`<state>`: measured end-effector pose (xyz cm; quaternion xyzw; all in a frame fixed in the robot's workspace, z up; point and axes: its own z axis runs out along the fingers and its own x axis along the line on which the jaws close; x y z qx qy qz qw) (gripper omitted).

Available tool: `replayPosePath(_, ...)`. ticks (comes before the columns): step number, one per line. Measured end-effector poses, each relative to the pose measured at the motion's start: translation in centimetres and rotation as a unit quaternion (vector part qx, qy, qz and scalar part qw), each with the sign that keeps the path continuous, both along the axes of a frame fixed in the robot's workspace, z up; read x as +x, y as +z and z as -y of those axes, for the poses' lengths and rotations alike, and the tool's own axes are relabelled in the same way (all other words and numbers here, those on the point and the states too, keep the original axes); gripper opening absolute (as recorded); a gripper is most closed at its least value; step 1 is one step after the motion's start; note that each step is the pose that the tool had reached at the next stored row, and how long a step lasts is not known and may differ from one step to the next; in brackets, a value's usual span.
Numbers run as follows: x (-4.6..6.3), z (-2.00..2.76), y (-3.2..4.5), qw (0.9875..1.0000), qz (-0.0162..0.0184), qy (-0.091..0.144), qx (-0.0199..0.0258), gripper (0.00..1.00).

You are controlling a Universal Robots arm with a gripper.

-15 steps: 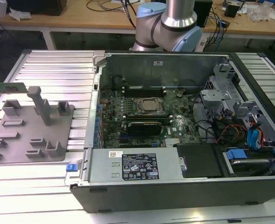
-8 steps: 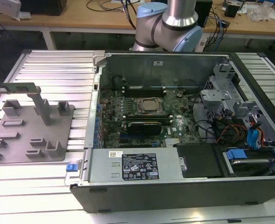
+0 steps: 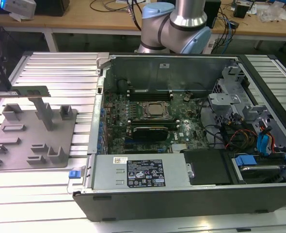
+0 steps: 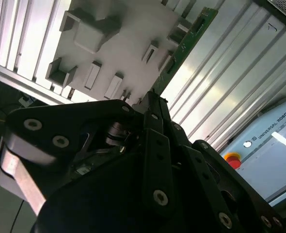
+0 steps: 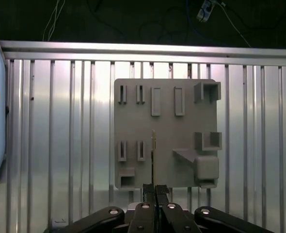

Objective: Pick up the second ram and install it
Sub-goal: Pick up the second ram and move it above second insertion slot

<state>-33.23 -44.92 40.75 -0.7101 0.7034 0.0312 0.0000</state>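
Jaws were pressed together on the second ram, pinching the green stick partway along its length at the exterior view's left edge. From my remote station I saw it held level, just above the tallest post of the grey holder block; I could not tell whether stick and post touched. In the first wrist view the second ram appeared edge-on, a thin line running out from between the dark fingers over the holder block, between its slots. In the second wrist view the second ram reached diagonally away from the fingers, past a corner of the holder block. The block sat on the ribbed aluminium bench. Just beside it, toward the exterior view's right, lay the open computer case, its motherboard and processor socket exposed, well apart from the held stick. Behind the case stood the arm's grey and blue base.
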Motion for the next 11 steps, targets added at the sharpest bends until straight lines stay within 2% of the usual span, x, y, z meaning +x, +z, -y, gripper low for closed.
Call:
replayPosePath(4, 1.3, 0.0, 0.0, 1.0, 0.0, 0.0, 0.0, 0.09)
replayPosePath(7, 2.9, 0.0, 0.01, 1.0, -0.0001, 0.0, 0.0, 0.09)
replayPosePath(9, 3.6, 0.0, 0.0, 1.0, 0.0, 0.0, 0.0, 0.09)
replayPosePath(11, 5.0, 0.0, 0.01, 1.0, -0.0001, 0.0, 0.0, 0.09)
